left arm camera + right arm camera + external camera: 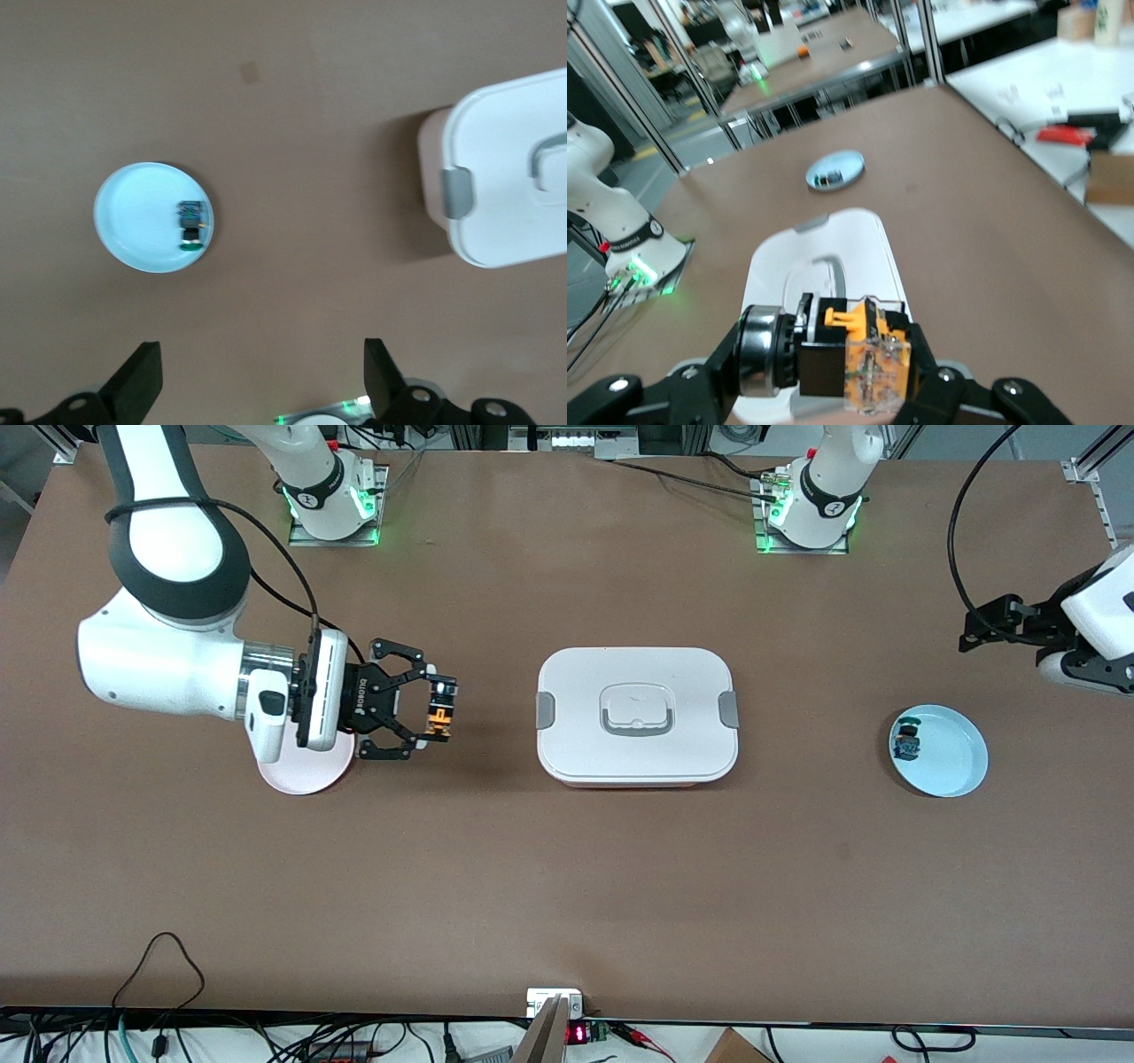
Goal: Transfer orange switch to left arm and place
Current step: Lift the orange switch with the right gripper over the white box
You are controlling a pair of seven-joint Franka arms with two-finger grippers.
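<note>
Orange switch (438,718) clamped in our right tool (425,717).
We saw the box (636,715) at three o'clock; our left tool (257,376) waited open.

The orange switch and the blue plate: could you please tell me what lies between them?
In the front view, the white box sits on the table between the orange switch, held up in the right gripper, and the blue plate; otherwise the stretch is bare.

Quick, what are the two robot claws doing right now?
Left gripper: open, holding nothing, waiting above the table near the blue plate.
Right gripper: shut on the orange switch, beside the box.
</note>
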